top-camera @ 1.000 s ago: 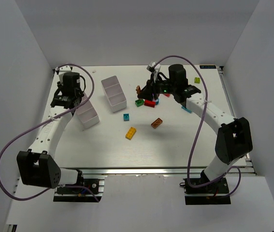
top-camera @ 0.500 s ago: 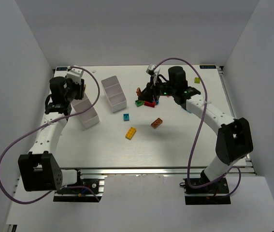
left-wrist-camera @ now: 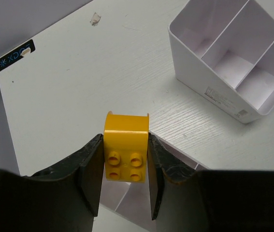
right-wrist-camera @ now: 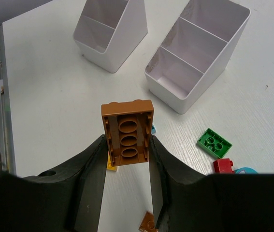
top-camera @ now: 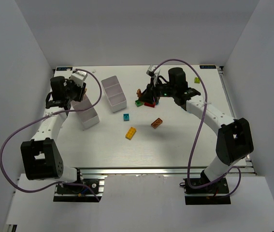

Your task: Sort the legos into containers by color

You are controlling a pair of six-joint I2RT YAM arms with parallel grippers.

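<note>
Yellow plastic brick [left-wrist-camera: 126, 140], 4 studs facing my camera, sits clamped between the left gripper's [left-wrist-camera: 125, 145] 2 black fingers, its far end poking past their tips. A white plastic bin [left-wrist-camera: 127, 204] shows just beneath. The right gripper [right-wrist-camera: 127, 145] pinches a brown brick [right-wrist-camera: 127, 126] by its long sides, with the hollow underside toward the lens. It is held over the table [right-wrist-camera: 54, 111] near the second white bin [right-wrist-camera: 194, 92]. A green brick [right-wrist-camera: 214, 142] and a red one [right-wrist-camera: 223, 165] lie loose.

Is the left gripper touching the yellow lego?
Touching. In the left wrist view, the left gripper clamps the yellow lego, fingers pressed flat on both sides, no gap.
</note>
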